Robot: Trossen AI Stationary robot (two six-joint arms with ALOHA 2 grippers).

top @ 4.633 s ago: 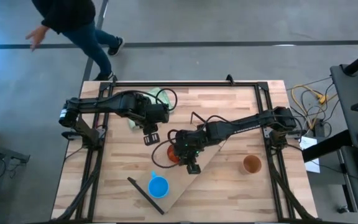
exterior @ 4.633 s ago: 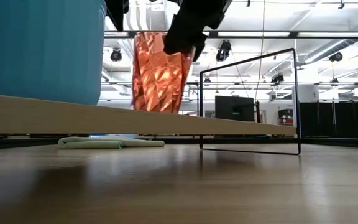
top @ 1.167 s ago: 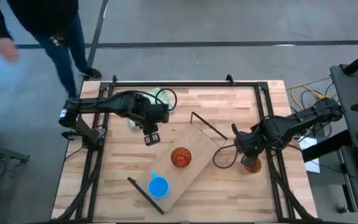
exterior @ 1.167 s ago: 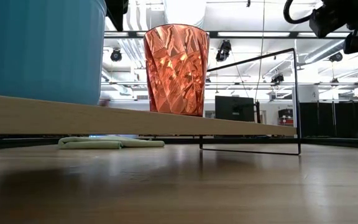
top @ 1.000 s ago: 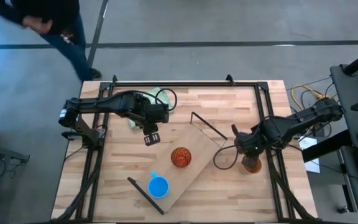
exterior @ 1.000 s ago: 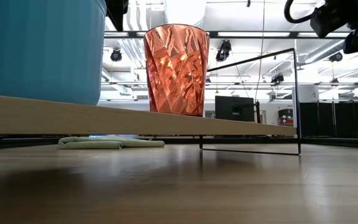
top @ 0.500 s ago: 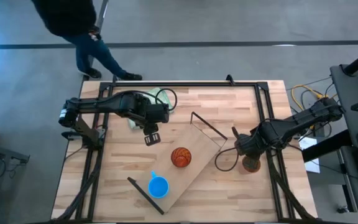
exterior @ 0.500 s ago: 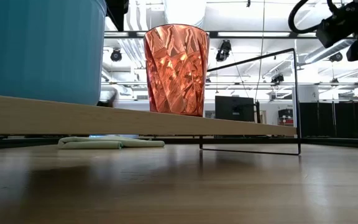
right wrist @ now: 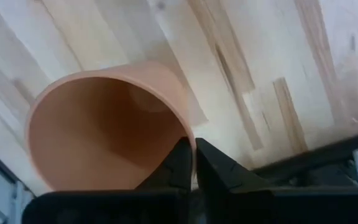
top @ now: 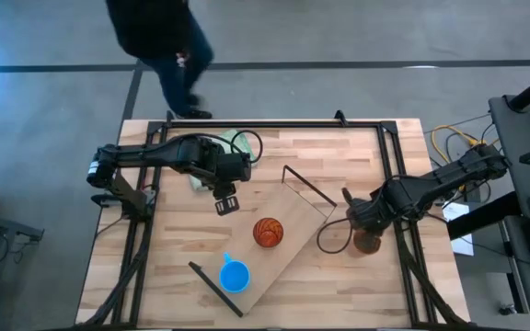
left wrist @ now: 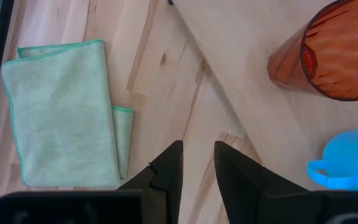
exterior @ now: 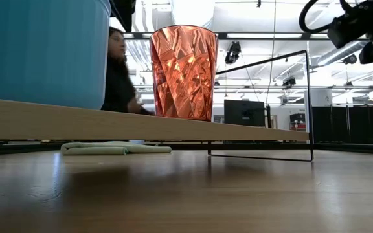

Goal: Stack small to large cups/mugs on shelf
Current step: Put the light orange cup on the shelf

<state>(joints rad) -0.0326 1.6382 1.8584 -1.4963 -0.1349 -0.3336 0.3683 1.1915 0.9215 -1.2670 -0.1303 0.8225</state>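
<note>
Nearest the front of the desk (top: pixel 339 294), the bright blue mug (top: pixel 235 275) stood on the near-left end of the shelf (top: pixel 294 241), its handle pointing toward the far side. The shelf lay at a slant across the desk, running from near left to far right, with a black metal frame end (top: pixel 306 190) at its far end. Further along the board stood the red ribbed tumbler (top: pixel 267 232), upright and mouth up, apart from the mug. The two seemed set in a row along the board, which would suit an ordering by size.

To the right, off the shelf and near the desk's right edge, sat the brown-orange cup (top: pixel 368 243). The right claw (top: pixel 364 226) was down at it; in the wrist view one finger (right wrist: pixel 180 163) lay inside the cup (right wrist: pixel 107 134) and the other outside, the two pinched almost together on the rim. That looked like a rim grasp taken so the cup could be lifted across to the board.

Beyond the shelf, at the far left, the left claw (top: pixel 224 199) hung over bare desk with its fingers (left wrist: pixel 168 171) slightly parted and empty, apparently waiting. A folded green cloth (top: pixel 208 164) lay past it. A person (top: pixel 159 46) walked beyond the far edge.
</note>
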